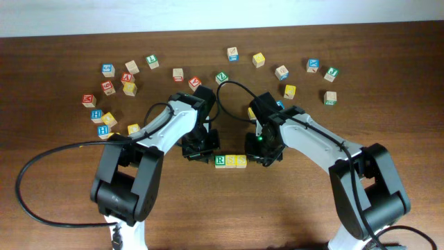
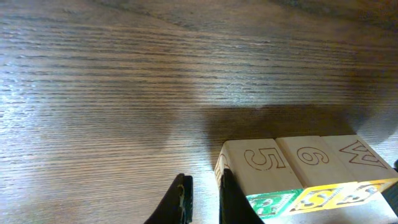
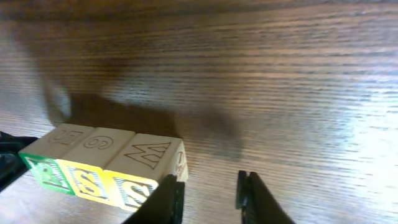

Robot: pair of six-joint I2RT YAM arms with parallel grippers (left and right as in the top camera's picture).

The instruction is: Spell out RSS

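Three letter cubes stand in a touching row at the table's middle: the green R (image 1: 220,161), then one yellow S (image 1: 231,161) and a second S (image 1: 241,161). My left gripper (image 1: 205,151) is at the row's left end. In the left wrist view the left gripper (image 2: 205,182) is slightly open and empty, one finger against the side of the R cube (image 2: 272,202). At the row's right end is my right gripper (image 1: 260,154). The right wrist view shows the right gripper (image 3: 210,184) open and empty, its left finger beside the end S cube (image 3: 134,186).
Several loose letter cubes lie scattered along the back, a cluster at the left (image 1: 111,90) and others at the right (image 1: 305,76). A black cable (image 1: 41,173) loops over the table at the front left.
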